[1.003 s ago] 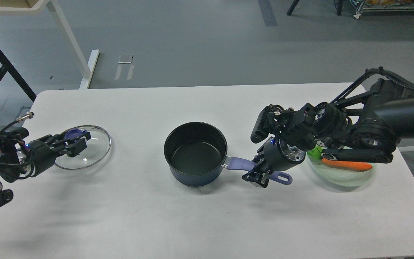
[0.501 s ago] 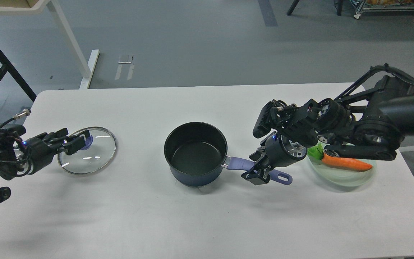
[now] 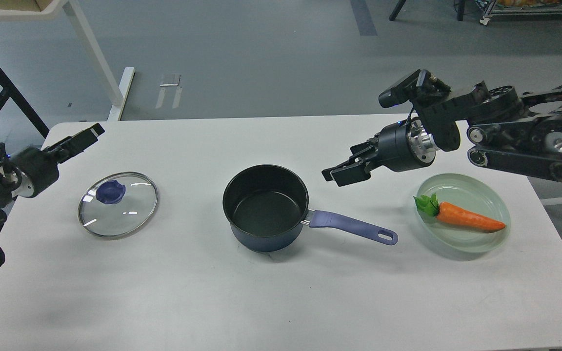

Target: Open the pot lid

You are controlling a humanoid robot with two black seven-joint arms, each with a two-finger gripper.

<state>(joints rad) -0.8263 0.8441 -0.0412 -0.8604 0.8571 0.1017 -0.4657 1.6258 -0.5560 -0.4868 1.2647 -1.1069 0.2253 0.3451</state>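
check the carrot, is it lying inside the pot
No, the carrot lies on the green plate to the right of the pot, whose inside is bare.

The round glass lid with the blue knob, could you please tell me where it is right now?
In the head view, the glass lid lies flat on the white table, left of the dark blue pot, below the left gripper.
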